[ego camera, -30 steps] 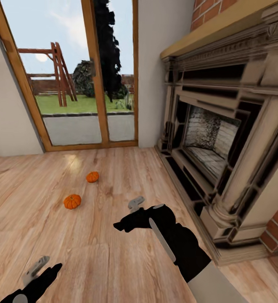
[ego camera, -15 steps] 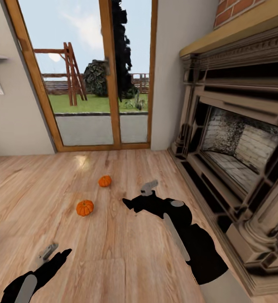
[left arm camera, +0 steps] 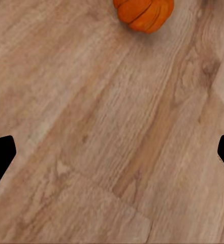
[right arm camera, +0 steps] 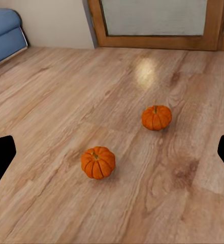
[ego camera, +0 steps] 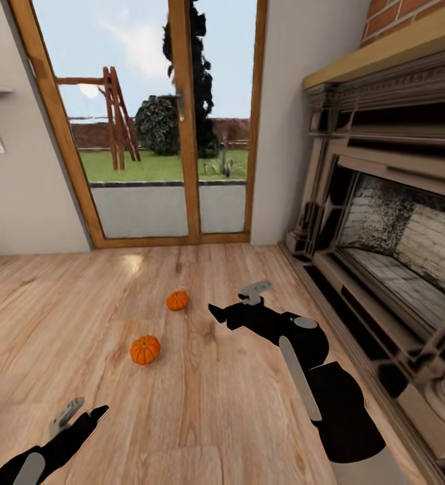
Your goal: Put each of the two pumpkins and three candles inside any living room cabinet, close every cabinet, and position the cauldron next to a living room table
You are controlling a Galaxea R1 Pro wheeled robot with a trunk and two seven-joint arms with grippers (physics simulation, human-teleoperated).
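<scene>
Two orange ribbed pumpkins lie on the wooden floor, the near pumpkin (ego camera: pixel 145 350) (right arm camera: pixel 98 162) and the far pumpkin (ego camera: pixel 177 300) (right arm camera: pixel 156 117). My right gripper (ego camera: pixel 233 304) hovers open to the right of them, about level with the far one and apart from both; its camera looks down at the pair. My left gripper (ego camera: pixel 84 413) (left arm camera: pixel 112 155) is open and low at the near left, above bare floor, with the near pumpkin (left arm camera: pixel 145 12) some way ahead of its fingers. Candles, cabinet, cauldron and table are out of view.
A large ornate fireplace (ego camera: pixel 384 236) with a brick back runs along the right side. A wood-framed glass door (ego camera: pixel 182 135) stands in the far wall. A blue sofa corner (right arm camera: pixel 5 30) sits off to the left. Open floor surrounds the pumpkins.
The whole view has shifted, so the camera has moved and the pumpkins sit further right in the picture. My right gripper has reached forward, from behind the near pumpkin to level with the far one.
</scene>
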